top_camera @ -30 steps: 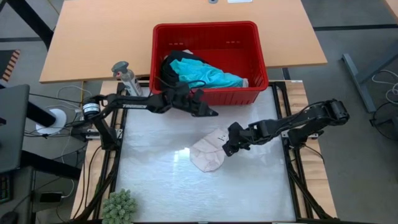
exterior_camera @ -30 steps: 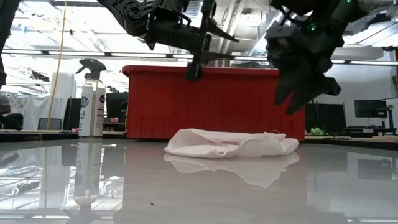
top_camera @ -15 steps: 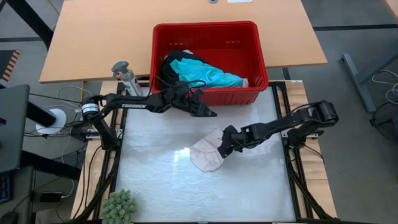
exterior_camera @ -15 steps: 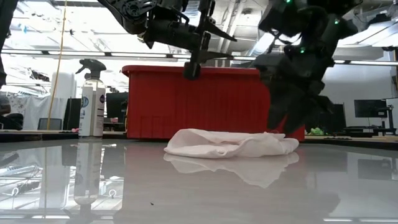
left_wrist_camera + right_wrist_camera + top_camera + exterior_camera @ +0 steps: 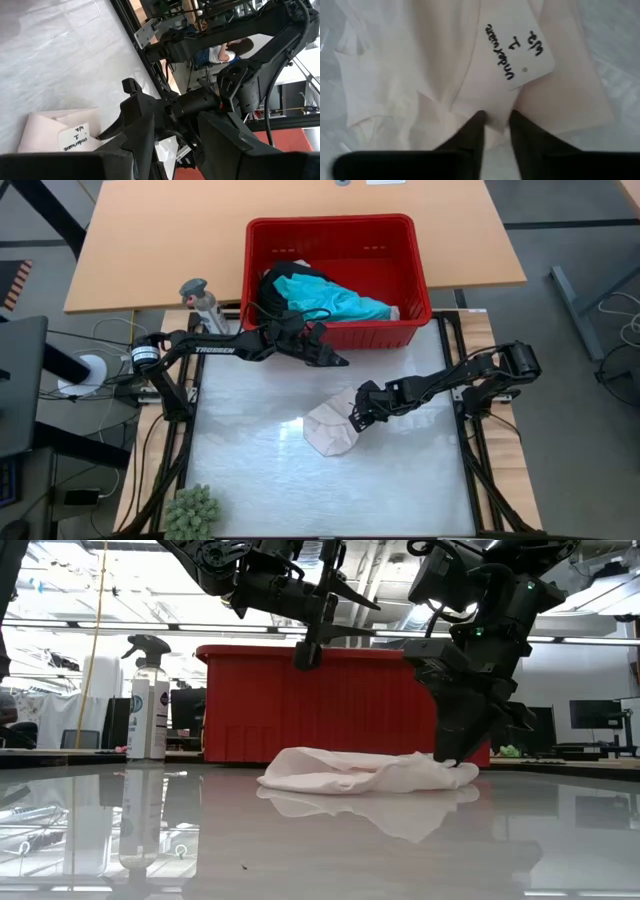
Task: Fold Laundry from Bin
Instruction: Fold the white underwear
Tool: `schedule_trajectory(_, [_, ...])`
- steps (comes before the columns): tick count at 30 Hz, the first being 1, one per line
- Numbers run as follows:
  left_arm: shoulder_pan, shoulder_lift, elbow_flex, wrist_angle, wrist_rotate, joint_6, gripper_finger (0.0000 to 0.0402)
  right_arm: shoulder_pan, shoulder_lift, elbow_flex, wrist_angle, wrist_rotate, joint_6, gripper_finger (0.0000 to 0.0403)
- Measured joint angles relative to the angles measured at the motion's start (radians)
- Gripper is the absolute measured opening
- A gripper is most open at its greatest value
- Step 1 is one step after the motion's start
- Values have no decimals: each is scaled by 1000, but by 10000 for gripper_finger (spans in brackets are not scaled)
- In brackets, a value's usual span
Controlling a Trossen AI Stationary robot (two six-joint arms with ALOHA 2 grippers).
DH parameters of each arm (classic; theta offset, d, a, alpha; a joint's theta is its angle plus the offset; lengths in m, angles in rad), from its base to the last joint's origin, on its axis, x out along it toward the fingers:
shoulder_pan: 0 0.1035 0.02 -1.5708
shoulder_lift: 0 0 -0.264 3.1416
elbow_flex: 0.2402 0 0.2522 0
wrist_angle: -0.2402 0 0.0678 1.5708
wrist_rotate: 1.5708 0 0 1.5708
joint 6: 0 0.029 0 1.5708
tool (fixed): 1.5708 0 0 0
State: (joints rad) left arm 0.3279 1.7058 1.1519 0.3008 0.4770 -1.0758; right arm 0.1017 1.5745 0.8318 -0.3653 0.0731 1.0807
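Folding under way on the pale piece (image 5: 330, 430), lying crumpled and part-doubled near the middle of the counter (image 5: 260, 480), white tag (image 5: 520, 55) facing up. Right gripper (image 5: 358, 418) down at its edge nearest the right side, fingers (image 5: 470, 132) narrowed to a slim gap with the fabric's hem between the tips; a pinch looks about made, though a firm hold cannot be told for sure. Left gripper (image 5: 335, 360) hanging above the counter just in front of the bin (image 5: 420, 285), clear of the cloth, fingers half apart and holding nothing.

Next, by judgement: lift the pinched edge only slightly and carry it across the piece, keeping the thin cloth from dragging whole; left gripper likely needed to pin the other side.

Bin at the counter's far edge, holding turquoise shirt (image 5: 335, 298) and black clothing (image 5: 275, 288).

Counter glossy and reflective, so slippery for light fabric. Spray bottle (image 5: 200, 302) at the far left corner, green plant (image 5: 192, 513) at the near left corner. Beyond, a bright workshop with monitors and ceiling pipes.
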Motion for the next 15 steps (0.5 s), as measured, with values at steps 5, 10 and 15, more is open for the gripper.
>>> schedule_trajectory(5, [0,0,0,-4,-17,0,142,0,0,0,4,-36,-5,15])
schedule_trajectory(10, [0,1,0,-8,-18,17,142,3,-10,37,-21,-52,-1,28])
schedule_trajectory(15, [0,1,0,-34,-18,18,142,3,-44,105,-119,-48,-20,15])
